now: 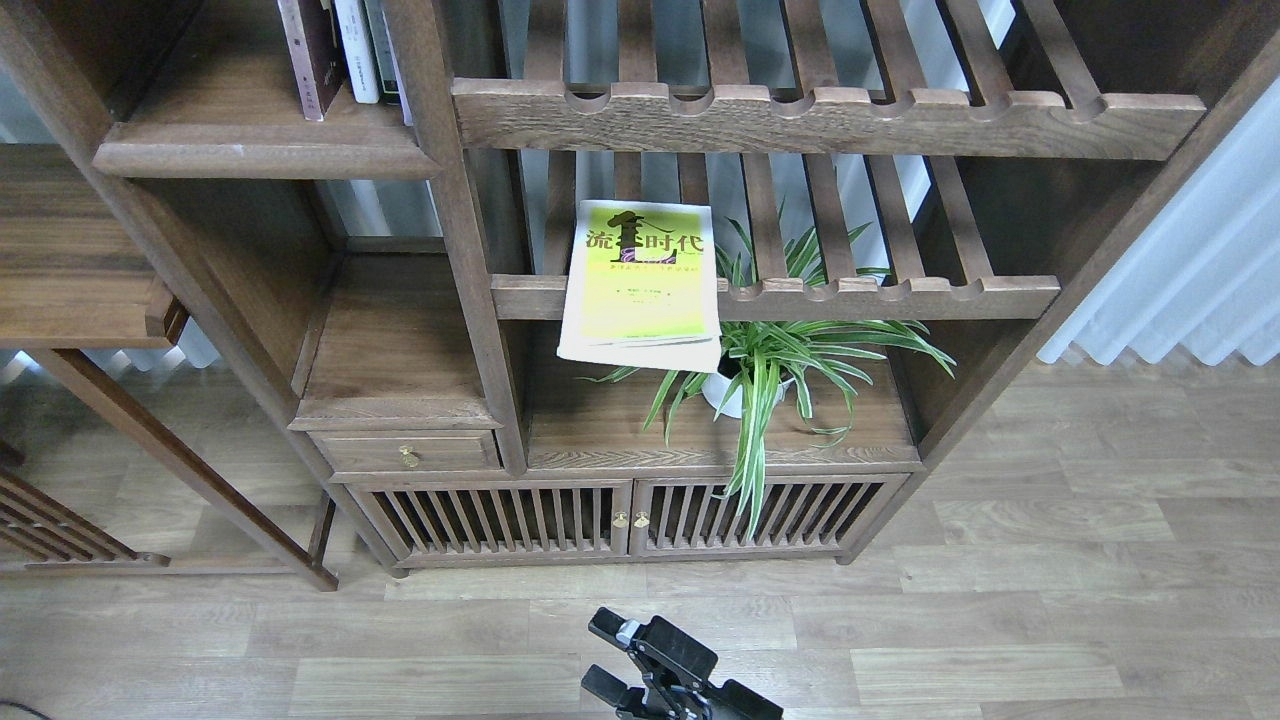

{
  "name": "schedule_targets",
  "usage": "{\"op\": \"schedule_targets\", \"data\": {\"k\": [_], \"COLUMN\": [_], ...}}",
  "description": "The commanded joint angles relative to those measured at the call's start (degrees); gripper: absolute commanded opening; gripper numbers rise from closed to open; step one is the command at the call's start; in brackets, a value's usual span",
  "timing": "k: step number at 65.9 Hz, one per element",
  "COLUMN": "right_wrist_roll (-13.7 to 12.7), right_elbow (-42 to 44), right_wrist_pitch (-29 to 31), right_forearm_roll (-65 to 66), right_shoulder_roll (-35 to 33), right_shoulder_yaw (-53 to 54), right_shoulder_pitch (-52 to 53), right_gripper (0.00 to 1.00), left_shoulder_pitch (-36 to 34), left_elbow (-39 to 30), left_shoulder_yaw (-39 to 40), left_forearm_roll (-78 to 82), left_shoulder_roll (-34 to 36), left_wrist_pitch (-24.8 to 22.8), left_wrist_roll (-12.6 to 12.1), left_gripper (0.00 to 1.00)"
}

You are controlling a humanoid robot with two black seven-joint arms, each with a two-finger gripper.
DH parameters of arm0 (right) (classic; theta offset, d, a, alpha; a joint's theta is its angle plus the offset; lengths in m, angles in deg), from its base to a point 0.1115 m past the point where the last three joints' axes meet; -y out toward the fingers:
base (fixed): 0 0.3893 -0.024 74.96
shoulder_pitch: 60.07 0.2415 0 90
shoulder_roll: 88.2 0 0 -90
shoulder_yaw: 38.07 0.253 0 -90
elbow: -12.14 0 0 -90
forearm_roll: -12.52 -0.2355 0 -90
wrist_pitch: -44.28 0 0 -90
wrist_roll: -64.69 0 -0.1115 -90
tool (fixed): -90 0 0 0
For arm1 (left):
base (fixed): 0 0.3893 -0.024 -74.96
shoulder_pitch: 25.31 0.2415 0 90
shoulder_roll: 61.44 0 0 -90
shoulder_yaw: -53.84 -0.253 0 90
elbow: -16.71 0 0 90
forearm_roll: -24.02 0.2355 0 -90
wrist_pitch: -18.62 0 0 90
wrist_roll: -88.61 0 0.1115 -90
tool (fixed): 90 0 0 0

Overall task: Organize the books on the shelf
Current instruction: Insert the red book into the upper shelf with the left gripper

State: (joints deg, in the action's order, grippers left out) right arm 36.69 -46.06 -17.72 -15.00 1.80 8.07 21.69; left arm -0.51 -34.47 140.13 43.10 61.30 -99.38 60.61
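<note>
A lime-yellow book [640,285] is lying flat on the lower slatted rack [880,295] of a dark wooden bookcase, its cover facing up and its near edge hanging out past the notched front rail. Its long axis is running front to back, title end at the rear. One gripper [603,653] is showing at the bottom edge of the head view, low over the wood floor [1000,620], with its jaws standing apart and holding nothing; whether this is the left or the right arm cannot be told, since it is coming up from the bottom centre. The book is sitting well apart from those jaws, straight ahead and higher, almost in line with them. The solid shelf [265,150] with the rounded front edge is lying up and to the left, where a maroon book [308,55] and a few pale-spined volumes [357,45] are already standing upright. A spider plant [780,370] is spreading just beside and below the book's right corner, a likely thing to brush. The coming reach is looking like a forward, upward one onto the overhanging near edge
</note>
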Motion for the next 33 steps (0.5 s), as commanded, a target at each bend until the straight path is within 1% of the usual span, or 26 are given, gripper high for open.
{"op": "schedule_targets", "data": {"k": [1, 10, 21, 30, 33], "right_wrist_roll": [0.0, 0.0, 0.0, 0.0, 0.0], "right_elbow": [0.01, -0.17, -0.17, -0.25, -0.25], "right_wrist_pitch": [0.0, 0.0, 0.0, 0.0, 0.0], "right_forearm_roll": [0.09, 0.09, 0.09, 0.09, 0.09], "right_shoulder_roll": [0.0, 0.0, 0.0, 0.0, 0.0], "right_shoulder_yaw": [-0.08, -0.26, -0.35, -0.52, -0.43], "right_shoulder_pitch": [0.07, 0.07, 0.07, 0.16, 0.24], "right_gripper": [0.99, 0.99, 0.99, 0.99, 0.99], "left_shoulder_pitch": [-0.1, -1.42, -4.32, -6.16, -7.57], "left_elbow": [0.47, 1.52, 4.6, 6.79, 8.72], "left_shoulder_yaw": [-0.51, -0.51, -0.6, -1.47, -2.09], "left_forearm_roll": [0.87, 2.36, 4.3, 7.46, 10.27], "left_shoulder_roll": [-0.14, -0.75, -1.28, -3.91, -5.67], "left_wrist_pitch": [0.0, 0.0, 0.0, 0.0, 0.0], "left_wrist_roll": [0.0, 0.0, 0.0, 0.0, 0.0], "left_gripper": [0.06, 0.06, 0.06, 0.06, 0.06]}}
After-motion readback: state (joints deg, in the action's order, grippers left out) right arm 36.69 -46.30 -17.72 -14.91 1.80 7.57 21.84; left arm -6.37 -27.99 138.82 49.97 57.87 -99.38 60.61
